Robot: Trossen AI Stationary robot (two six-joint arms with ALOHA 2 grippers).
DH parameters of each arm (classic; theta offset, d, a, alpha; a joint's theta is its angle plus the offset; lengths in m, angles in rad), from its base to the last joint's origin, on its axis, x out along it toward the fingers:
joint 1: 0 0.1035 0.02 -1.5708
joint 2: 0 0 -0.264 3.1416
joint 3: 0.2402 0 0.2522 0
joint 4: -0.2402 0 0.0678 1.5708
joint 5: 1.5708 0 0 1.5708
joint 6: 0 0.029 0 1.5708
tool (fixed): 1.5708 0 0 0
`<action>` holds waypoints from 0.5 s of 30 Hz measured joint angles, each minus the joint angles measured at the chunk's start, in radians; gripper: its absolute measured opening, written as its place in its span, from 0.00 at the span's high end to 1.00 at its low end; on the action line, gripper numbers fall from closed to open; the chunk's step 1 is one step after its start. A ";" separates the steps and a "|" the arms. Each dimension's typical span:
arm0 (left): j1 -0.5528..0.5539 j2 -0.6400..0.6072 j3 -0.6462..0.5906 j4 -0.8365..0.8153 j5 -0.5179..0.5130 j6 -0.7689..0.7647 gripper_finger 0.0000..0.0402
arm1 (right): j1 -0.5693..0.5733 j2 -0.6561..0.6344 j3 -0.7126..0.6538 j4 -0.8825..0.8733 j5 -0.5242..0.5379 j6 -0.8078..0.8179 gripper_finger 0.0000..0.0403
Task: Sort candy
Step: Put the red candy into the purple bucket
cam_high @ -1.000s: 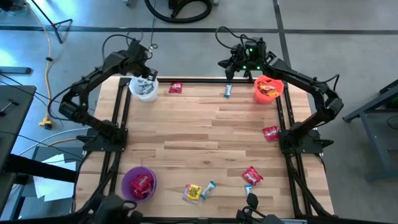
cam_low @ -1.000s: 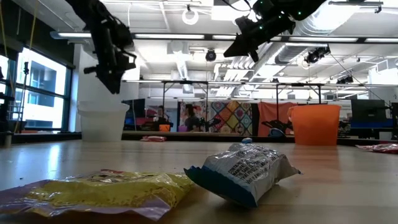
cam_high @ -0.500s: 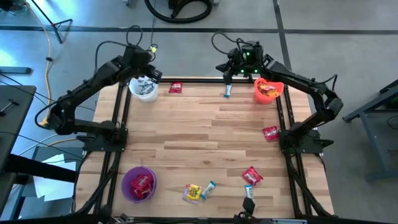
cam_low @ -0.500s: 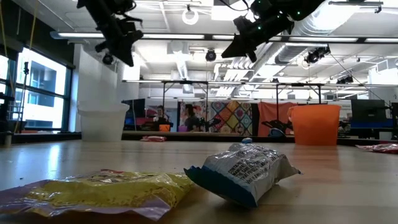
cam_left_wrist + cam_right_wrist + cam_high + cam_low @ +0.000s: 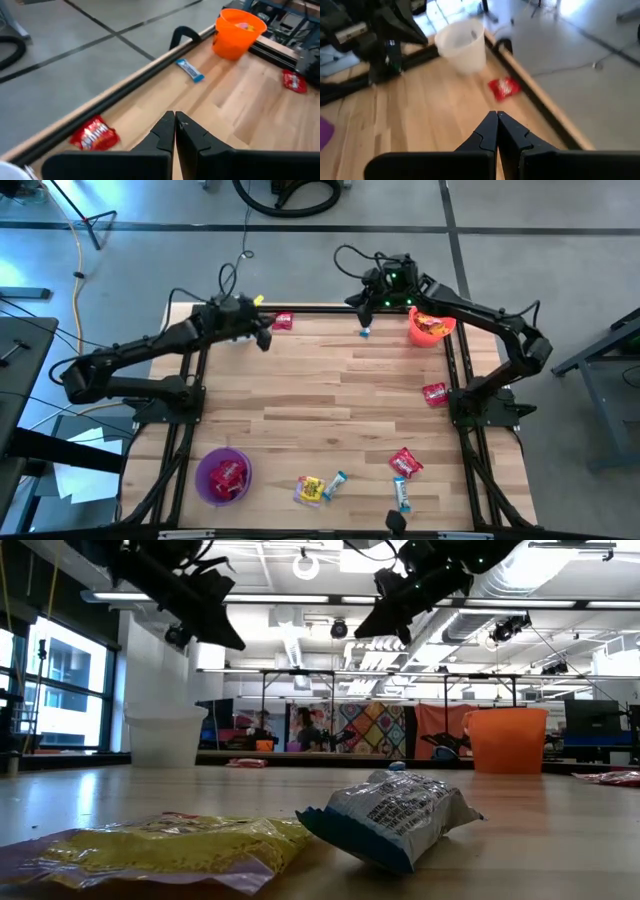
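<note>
My left gripper [image 5: 174,121] (fingers pressed together, empty) must spread before dropping on the red candy [image 5: 94,135] by the table's far edge.

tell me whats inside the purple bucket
The high view shows red-wrapped candy lying in the purple bucket. Anything beneath that wrapper is covered, so more pieces cannot be ruled out.

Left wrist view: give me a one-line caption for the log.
Shut left gripper above the wood table, red candy and blue candy along the far rail, orange bucket beyond.
</note>
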 joint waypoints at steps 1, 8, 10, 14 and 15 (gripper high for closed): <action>-0.006 -0.011 -0.022 0.014 0.000 -0.007 1.00 | 0.004 -0.004 0.000 -0.035 0.000 0.000 1.00; -0.014 -0.104 -0.144 0.096 -0.001 -0.068 1.00 | 0.063 -0.052 0.000 -0.384 0.003 -0.003 1.00; -0.015 -0.118 -0.162 0.112 -0.001 -0.069 1.00 | 0.089 -0.068 0.000 -0.497 0.010 0.001 1.00; -0.011 -0.127 -0.170 0.113 0.000 -0.068 1.00 | 0.153 -0.080 0.000 -0.704 0.015 0.059 1.00; -0.010 -0.127 -0.170 0.117 -0.001 -0.067 1.00 | 0.172 -0.079 0.000 -0.751 0.015 0.072 1.00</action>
